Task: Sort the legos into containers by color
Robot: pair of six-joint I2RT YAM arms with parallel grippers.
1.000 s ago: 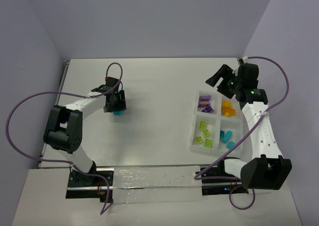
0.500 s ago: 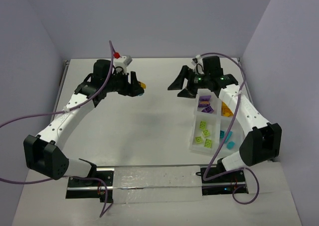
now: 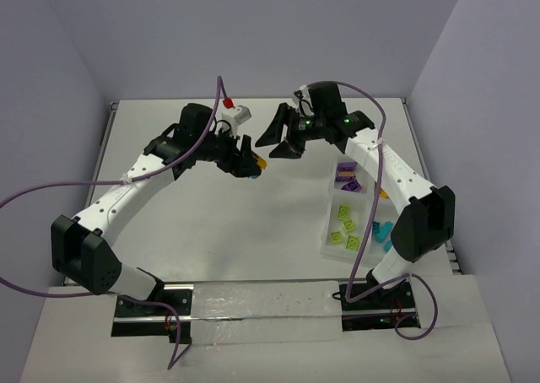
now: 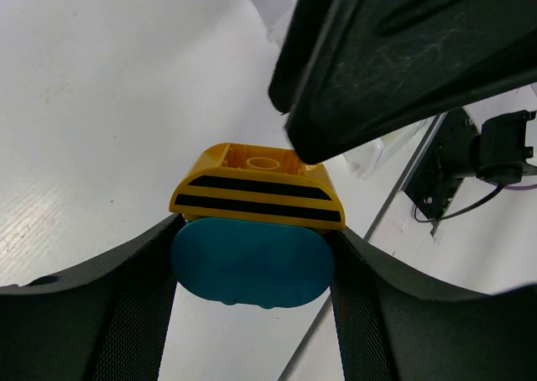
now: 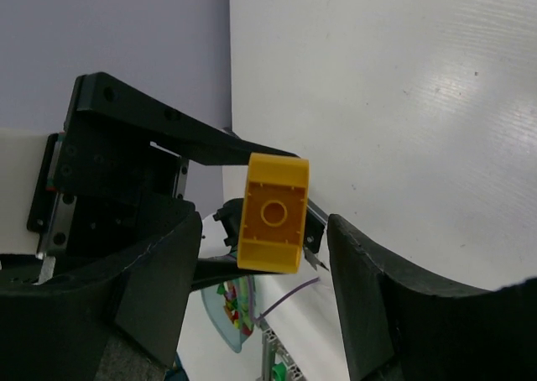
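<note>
My left gripper is shut on a teal brick joined to an orange-yellow brick, held above the table's middle back. My right gripper is open, and its fingers stand either side of the yellow brick with gaps on both sides. One right finger overlaps the brick's corner in the left wrist view. The whitish four-compartment tray sits at the right. It holds purple bricks, orange ones, green ones and teal ones.
A clear flat strip with black brackets lies along the near edge between the arm bases. Purple cables loop out from both arms. The right arm reaches over the tray's back part.
Both grippers have moved to the middle back of the table and met. The left one brought the teal-and-yellow pair from the left; the right one came over from above the tray.
</note>
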